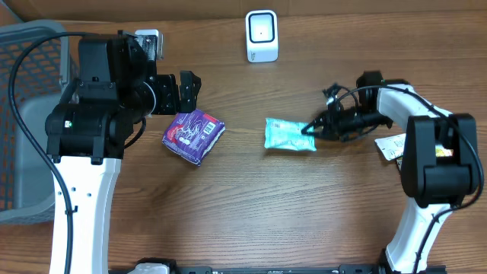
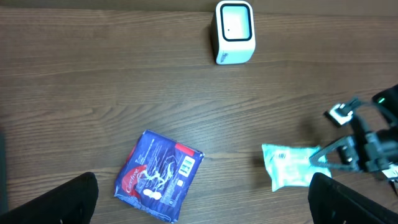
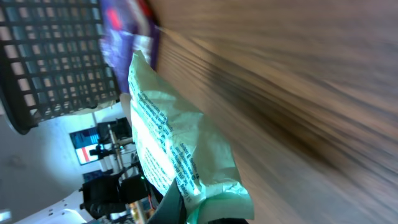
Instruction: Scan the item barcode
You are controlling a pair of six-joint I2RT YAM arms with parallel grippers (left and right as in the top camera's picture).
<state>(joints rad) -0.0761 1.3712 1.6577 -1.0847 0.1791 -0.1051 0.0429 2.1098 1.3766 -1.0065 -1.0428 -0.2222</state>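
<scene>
White scanner (image 2: 234,31) upright, purple packet (image 2: 159,176) flat, right hand (image 2: 318,157) pinching teal packet (image 2: 287,165)

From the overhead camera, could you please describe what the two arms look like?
Both arms have white tubular links and boxy black joint housings. The left arm trails a looping black cable; the right arm has black cables at its wrist. The left fingers are black.

Teal packet (image 1: 289,135), purple pouch (image 1: 193,135), white scanner (image 1: 262,36), brown wood-grain table (image 1: 266,213).

matt wood-grain table (image 1: 251,205); crinkly glossy plastic on the teal packet (image 1: 289,135); shiny purple wrapper (image 1: 193,134); smooth white plastic scanner (image 1: 262,35).
</scene>
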